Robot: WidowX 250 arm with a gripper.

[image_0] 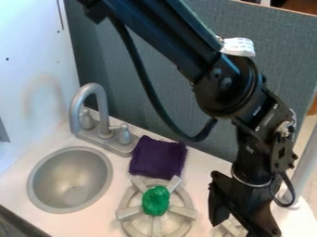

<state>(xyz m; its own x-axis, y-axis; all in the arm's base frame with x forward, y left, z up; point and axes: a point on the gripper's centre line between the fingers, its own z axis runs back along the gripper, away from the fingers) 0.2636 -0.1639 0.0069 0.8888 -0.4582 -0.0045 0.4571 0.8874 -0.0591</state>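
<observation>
At the lower right, the black gripper [232,221] hangs low over a second burner [228,229], its fingers apart with nothing seen between them. That burner is partly hidden behind the gripper. Left of the gripper, a green crumpled object [155,201] rests on the middle of a grey stove burner [129,213]. Directly behind this burner lies a folded purple cloth [158,157], flat on the white counter [207,172]. The gripper touches neither the green object nor the cloth.
A round grey sink [69,180] is set into the counter at the left, with a curved faucet [93,109] and two knobs behind it. A grey-blue partition [155,60] stands at the back, a white wall [34,83] at the left. A pale pole rises at the right edge.
</observation>
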